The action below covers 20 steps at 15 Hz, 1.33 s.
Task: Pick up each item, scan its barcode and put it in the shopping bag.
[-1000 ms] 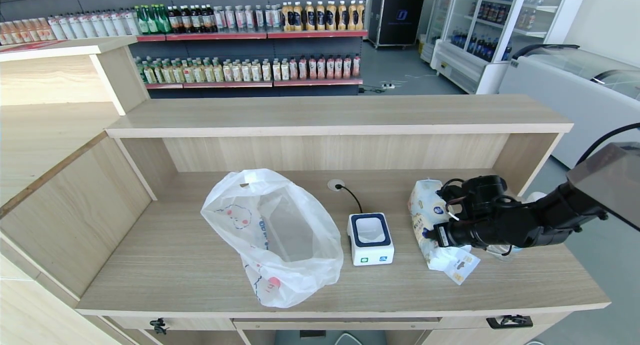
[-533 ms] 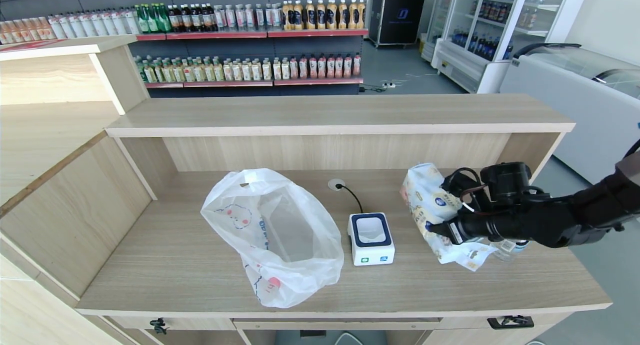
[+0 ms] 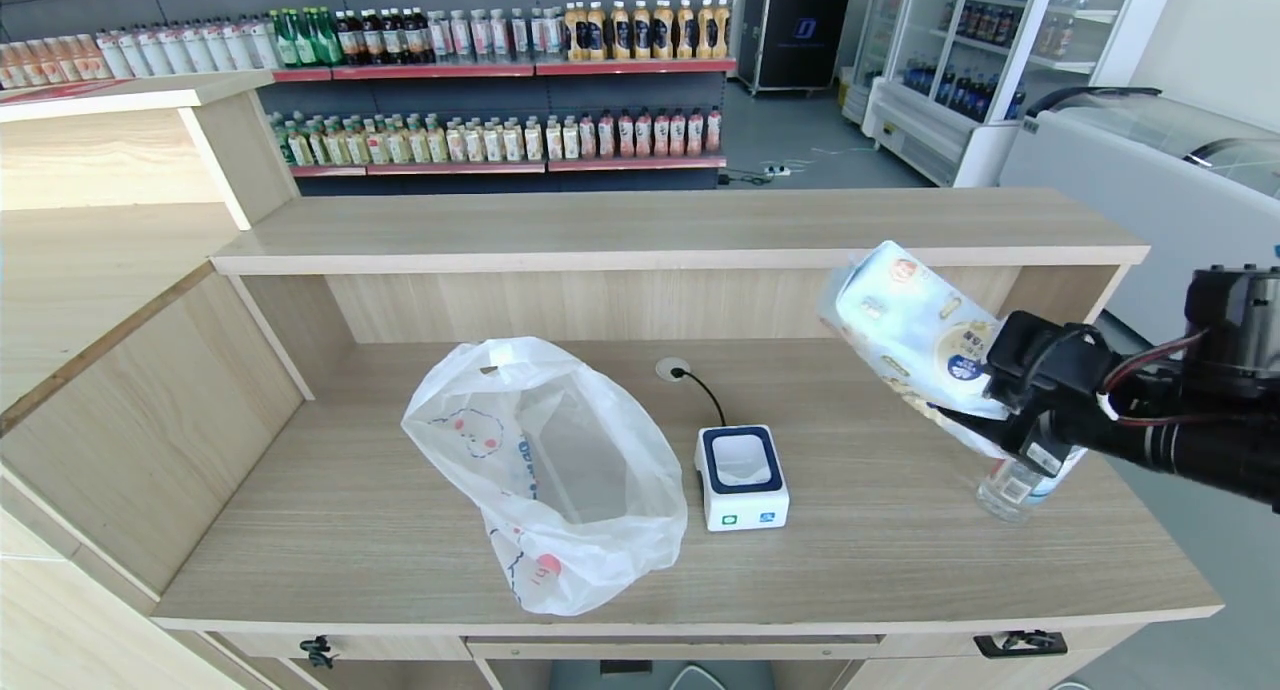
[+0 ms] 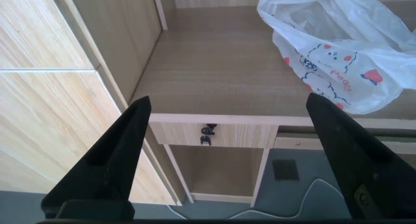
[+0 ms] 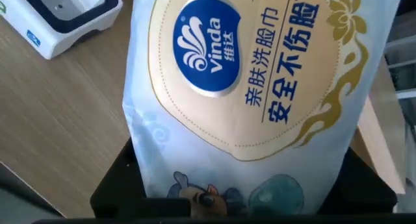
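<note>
One tissue pack (image 3: 905, 320) is clamped in right tool (image 3: 1000, 395); left wrist view shows left tool (image 4: 227, 100) spread open.

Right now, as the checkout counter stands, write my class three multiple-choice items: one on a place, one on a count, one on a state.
1. Where is the scanner? A. between the shopping bag and the bottle; B. inside the bag; C. on the upper ledge.
2. How many bottles stand on the counter? A. none; B. one; C. three.
3. The tissue pack is: A. flat on the counter; B. in the bag; C. held up by the right gripper.
1 A: bag on one side, bottle on the other. 2 B: one clear bottle near the right end. 3 C: the gripper clamps it above the counter.
</note>
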{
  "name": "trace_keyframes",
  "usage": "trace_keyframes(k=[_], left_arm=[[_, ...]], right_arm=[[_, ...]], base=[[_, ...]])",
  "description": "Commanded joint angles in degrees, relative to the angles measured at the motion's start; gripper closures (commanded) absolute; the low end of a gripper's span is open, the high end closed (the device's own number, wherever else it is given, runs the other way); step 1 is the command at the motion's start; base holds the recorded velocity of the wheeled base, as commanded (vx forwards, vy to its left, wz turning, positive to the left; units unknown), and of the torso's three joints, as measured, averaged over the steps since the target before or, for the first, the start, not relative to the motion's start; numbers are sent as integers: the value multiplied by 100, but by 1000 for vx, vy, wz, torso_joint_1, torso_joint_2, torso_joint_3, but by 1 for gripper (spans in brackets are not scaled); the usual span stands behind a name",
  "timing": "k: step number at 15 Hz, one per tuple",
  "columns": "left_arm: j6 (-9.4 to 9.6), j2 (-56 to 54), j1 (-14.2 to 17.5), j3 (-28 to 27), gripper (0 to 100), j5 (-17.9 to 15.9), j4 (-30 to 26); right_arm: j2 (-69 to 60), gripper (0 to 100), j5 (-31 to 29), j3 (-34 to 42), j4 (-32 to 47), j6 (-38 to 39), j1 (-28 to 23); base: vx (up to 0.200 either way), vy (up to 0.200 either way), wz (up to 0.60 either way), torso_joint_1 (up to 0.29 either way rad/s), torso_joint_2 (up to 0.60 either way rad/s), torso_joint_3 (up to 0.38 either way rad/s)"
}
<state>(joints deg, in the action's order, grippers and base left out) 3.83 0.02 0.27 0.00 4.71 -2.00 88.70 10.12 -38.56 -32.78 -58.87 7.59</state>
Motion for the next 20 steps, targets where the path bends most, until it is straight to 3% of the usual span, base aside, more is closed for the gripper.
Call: trace_keyframes(k=[1,4,6,7,8,10,12,15,20], left_arm=[[-5,-2,0,0,0,4,-2],[4,-2,8,0,0,4,-2],[-5,-2,0,0,0,4,-2],[-5,-2,0,0,0,4,-2],[-5,-2,0,0,0,4,-2],[-5,-2,0,0,0,4,-2],[-5,-2,8,0,0,4,-2],[-5,-2,0,0,0,4,-2],[-5,-2,0,0,0,4,-2]], right_arm=[[-1039,100,60,323,-958,-1224,-144],[-1276,100,614,604,-3068,-2718,-197],[-1232,100,1546,613,-4553,-3983,-109],[-1232,100,1546,613,-4553,-3983,-109],[-1144,100,2223,815,-5529,-4889,111],[-1039,100,2838,1184,-5537,-5697,225],[-1048,100,3093,1202,-5529,-6383,401],[-1030,100,3128,1333,-5520,-7376,1385],[-582,100,3110,1325,-5485,-8220,2264]], base=[[0,0,0,0,0,0],[0,0,0,0,0,0],[0,0,0,0,0,0],[0,0,0,0,0,0],[0,0,0,0,0,0],[0,0,0,0,0,0],[0,0,0,0,0,0],[0,0,0,0,0,0],[0,0,0,0,0,0]])
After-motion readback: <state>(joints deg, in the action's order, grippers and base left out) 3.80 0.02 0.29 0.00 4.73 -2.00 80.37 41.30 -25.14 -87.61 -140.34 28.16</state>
